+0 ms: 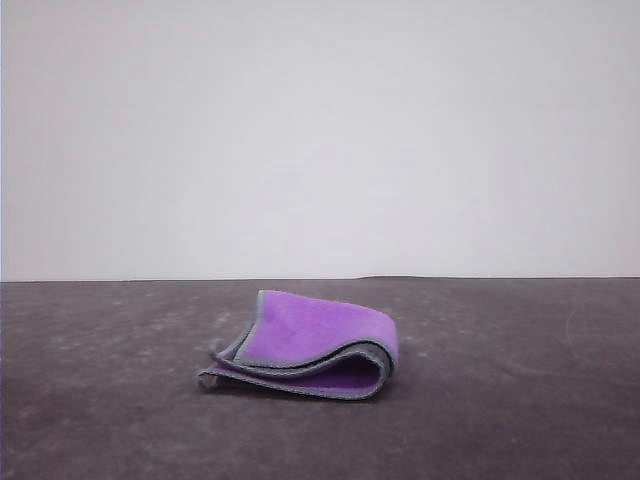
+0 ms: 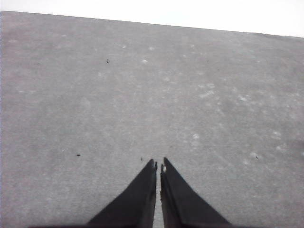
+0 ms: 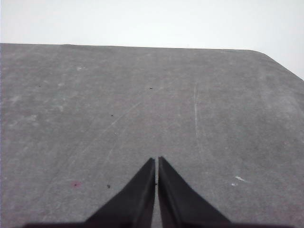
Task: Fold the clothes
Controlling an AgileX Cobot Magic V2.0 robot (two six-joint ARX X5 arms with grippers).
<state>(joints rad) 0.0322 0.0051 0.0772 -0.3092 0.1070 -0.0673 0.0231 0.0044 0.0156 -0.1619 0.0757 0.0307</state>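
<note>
The clothes [image 1: 305,345] are one small cloth lying folded over on itself near the middle of the dark grey table [image 1: 520,400] in the front view. Its bright purple face shows on top and inside the fold, with grey stitched edging along the borders. In the left wrist view my left gripper [image 2: 158,165] has its two black fingers pressed together over bare tabletop, holding nothing. My right gripper [image 3: 156,159] in the right wrist view is likewise shut on nothing above bare table.
A plain white wall [image 1: 320,140] rises behind the table's far edge. The table surface [image 3: 142,104] carries faint scratches and pale specks. The table's far right corner [image 3: 266,54] is rounded.
</note>
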